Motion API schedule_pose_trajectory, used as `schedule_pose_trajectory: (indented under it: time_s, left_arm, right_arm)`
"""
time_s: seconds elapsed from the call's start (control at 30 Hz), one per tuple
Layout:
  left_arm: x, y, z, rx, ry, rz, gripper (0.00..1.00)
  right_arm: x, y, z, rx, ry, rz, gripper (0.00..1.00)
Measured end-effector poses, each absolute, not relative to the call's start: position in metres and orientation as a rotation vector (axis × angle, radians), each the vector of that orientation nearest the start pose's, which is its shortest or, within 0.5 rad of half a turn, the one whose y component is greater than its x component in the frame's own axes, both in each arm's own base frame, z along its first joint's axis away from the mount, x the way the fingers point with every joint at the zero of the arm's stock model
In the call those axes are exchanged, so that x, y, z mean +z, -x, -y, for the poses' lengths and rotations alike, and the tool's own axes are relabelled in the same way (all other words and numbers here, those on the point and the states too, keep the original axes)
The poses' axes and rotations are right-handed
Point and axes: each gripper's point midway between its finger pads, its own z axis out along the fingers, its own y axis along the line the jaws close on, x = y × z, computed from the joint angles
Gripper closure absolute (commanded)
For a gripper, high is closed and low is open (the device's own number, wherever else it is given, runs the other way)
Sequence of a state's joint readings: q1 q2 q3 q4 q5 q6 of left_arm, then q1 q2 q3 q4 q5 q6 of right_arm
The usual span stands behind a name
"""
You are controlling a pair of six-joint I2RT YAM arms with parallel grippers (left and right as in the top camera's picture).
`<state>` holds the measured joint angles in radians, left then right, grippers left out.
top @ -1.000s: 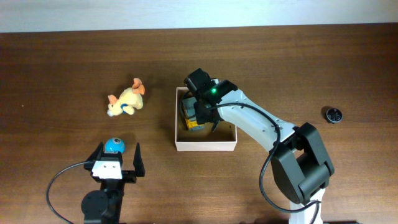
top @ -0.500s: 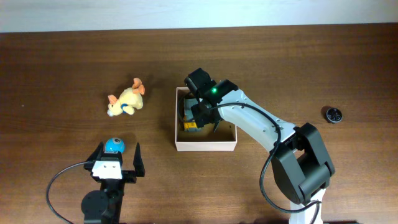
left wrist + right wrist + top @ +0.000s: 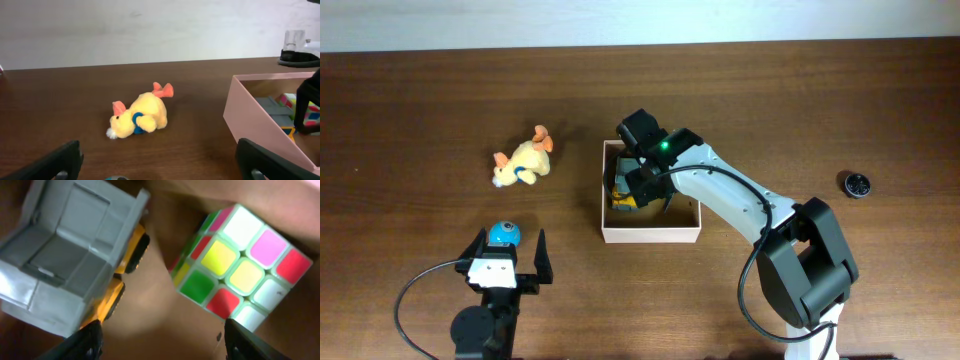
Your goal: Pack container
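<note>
Container [image 3: 650, 236] walls crowd my spread, empty right gripper [image 3: 161, 339] over the dump truck [image 3: 75, 265] and puzzle cube [image 3: 240, 270], so I risk snagging either.

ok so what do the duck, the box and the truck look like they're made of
Duck: soft plush fabric, judging by its fuzzy yellow nap and rounded, stuffed shape.
Box: likely cardboard with a matte finish; the walls are thin and flat, pale outside and tan inside.
Truck: probably moulded plastic; the grey tipper bed is smooth with crisp ribs, and the yellow body looks slightly glossy.
</note>
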<state>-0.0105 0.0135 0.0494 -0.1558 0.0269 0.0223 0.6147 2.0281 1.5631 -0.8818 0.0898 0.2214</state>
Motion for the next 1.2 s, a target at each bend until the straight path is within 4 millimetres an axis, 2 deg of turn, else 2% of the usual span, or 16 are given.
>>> schedule_pose_trajectory:
  time_s: [0.37, 0.47, 0.73, 0.97, 1.2]
  left_arm:
    - [0.156, -0.243, 0.007, -0.014, -0.048, -1.69, 0.01]
    - [0.156, -0.243, 0.007, -0.014, -0.048, -1.69, 0.01]
    - [0.156, -0.243, 0.007, -0.014, -0.048, -1.69, 0.01]
    - [0.156, -0.243, 0.007, -0.014, -0.048, -1.69, 0.01]
    - [0.156, -0.243, 0.007, -0.014, -0.048, -1.69, 0.01]
  right_arm:
    - [0.053, -0.358, -0.237, 0.013, 0.569, -2.879, 0.27]
    - [0.055, -0.355, -0.235, 0.001, 0.574, -2.898, 0.24]
    - [0.078, -0.365, -0.247, 0.061, 0.573, -2.859, 0.22]
    - [0.079, -0.363, -0.254, 0.114, 0.583, -2.857, 0.21]
    - [0.079, -0.365, -0.248, 0.055, 0.578, -2.851, 0.2]
